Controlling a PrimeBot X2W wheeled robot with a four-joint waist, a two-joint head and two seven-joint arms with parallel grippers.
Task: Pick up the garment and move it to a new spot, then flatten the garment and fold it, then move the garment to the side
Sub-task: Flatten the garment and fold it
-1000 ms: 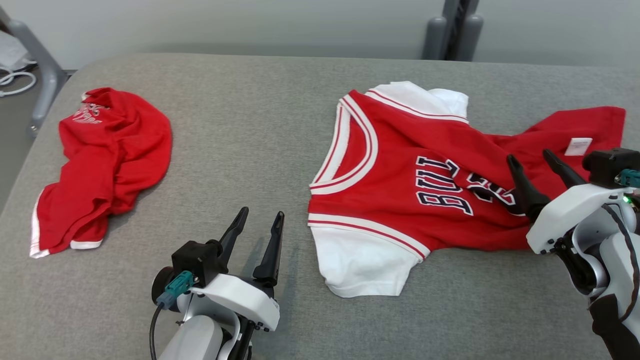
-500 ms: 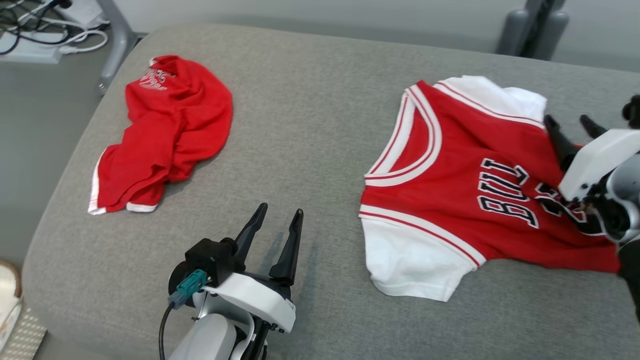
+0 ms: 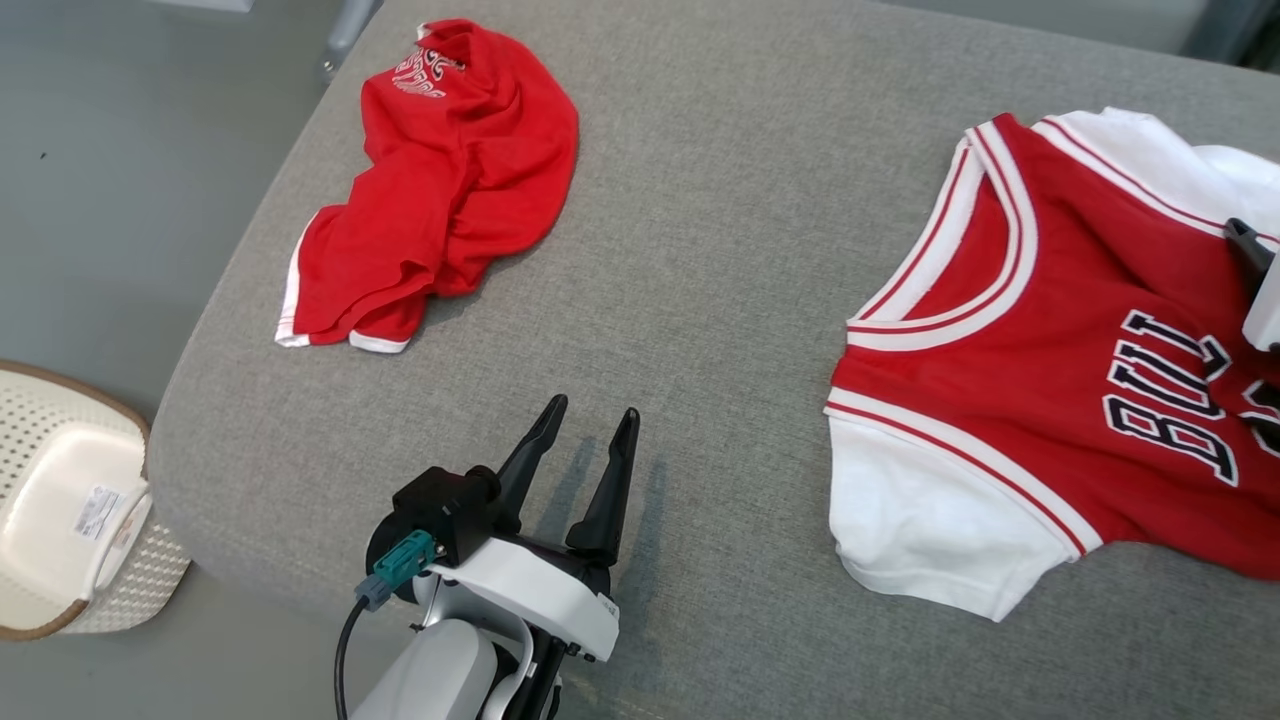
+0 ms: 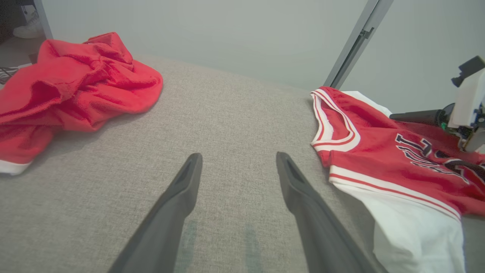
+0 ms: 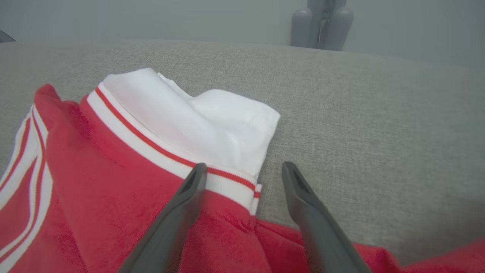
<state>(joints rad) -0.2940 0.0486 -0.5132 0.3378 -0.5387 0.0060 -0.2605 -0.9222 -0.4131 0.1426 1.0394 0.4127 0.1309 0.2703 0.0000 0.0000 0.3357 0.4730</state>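
Right hand (image 5: 244, 167) open, empty, over far white sleeve (image 5: 227, 125) of jersey (image 3: 1050, 330), right side of counter (image 3: 720, 250). Left hand (image 3: 594, 408) open too. Fabric looks light, limp; pinch shoulder trim, expect droop.

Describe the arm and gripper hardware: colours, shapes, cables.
Left gripper: two long, dark, tapering fingers on a black block, white curved shell behind, pale grey forearm. A teal connector with a black cable plugs into its side. Right gripper: same dark pointed fingers, white housing.
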